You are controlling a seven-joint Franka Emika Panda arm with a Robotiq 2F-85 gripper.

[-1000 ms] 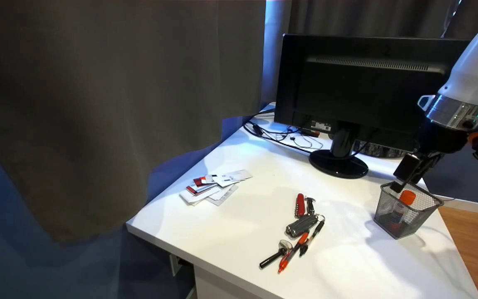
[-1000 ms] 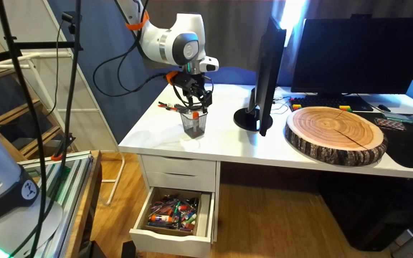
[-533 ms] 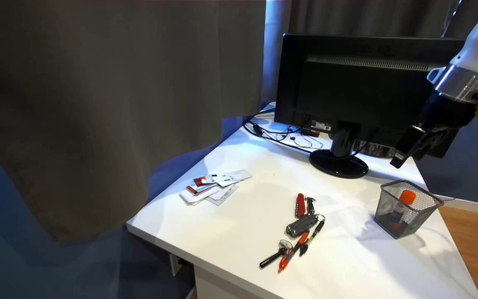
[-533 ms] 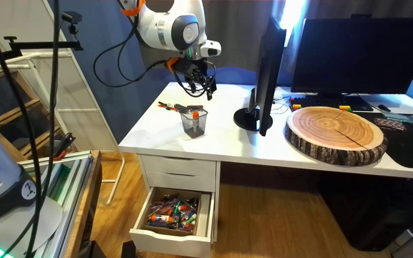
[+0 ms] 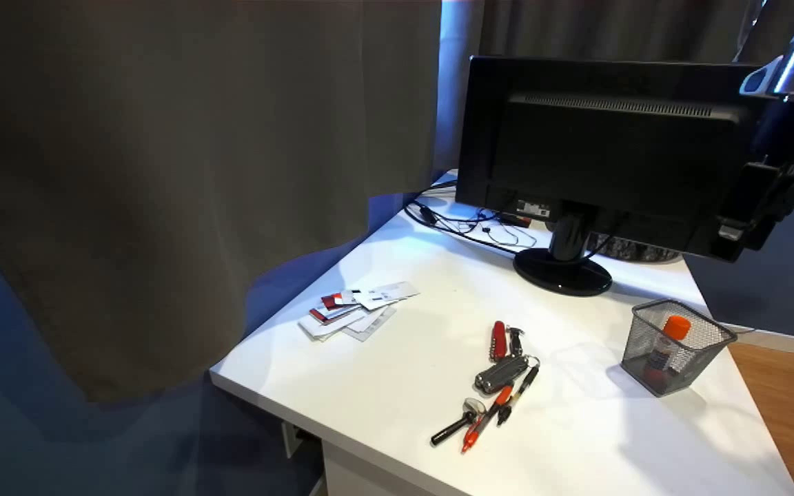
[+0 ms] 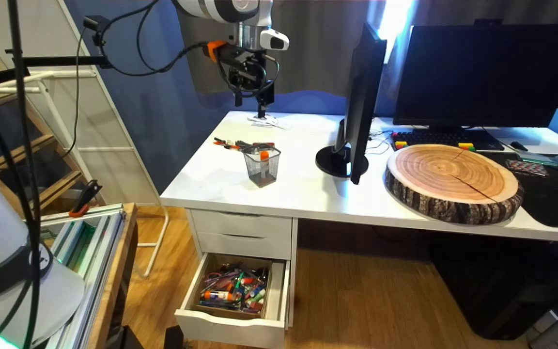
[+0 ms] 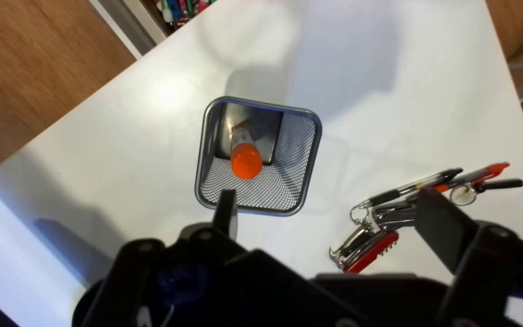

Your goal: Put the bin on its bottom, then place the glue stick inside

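The grey wire-mesh bin (image 5: pixel 688 368) stands upright on the white desk and shows in both exterior views (image 6: pixel 254 169). In the wrist view the bin (image 7: pixel 298 145) is seen from above, its opening facing up. The glue stick (image 5: pixel 677 328) stands inside it, orange cap up, leaning a little against the mesh. It also shows in an exterior view (image 6: pixel 264 156) and in the wrist view (image 7: pixel 246 161). My gripper (image 7: pixel 327 202) is open with nothing between its fingers. It hangs well above the desk, apart from the bin, in both exterior views (image 5: pixel 741 238) (image 6: pixel 250 107).
A black monitor (image 5: pixel 617 145) stands behind the bin. Pens and small tools (image 5: pixel 500 375) lie beside the bin. Flat cards (image 5: pixel 359 310) lie near the desk's far edge. A wood slab (image 6: pixel 453 174) and an open drawer of pens (image 6: pixel 233 325) are farther off.
My gripper has risen from the bin's rim to well above the desk. The bin and the glue stick in it have not moved.
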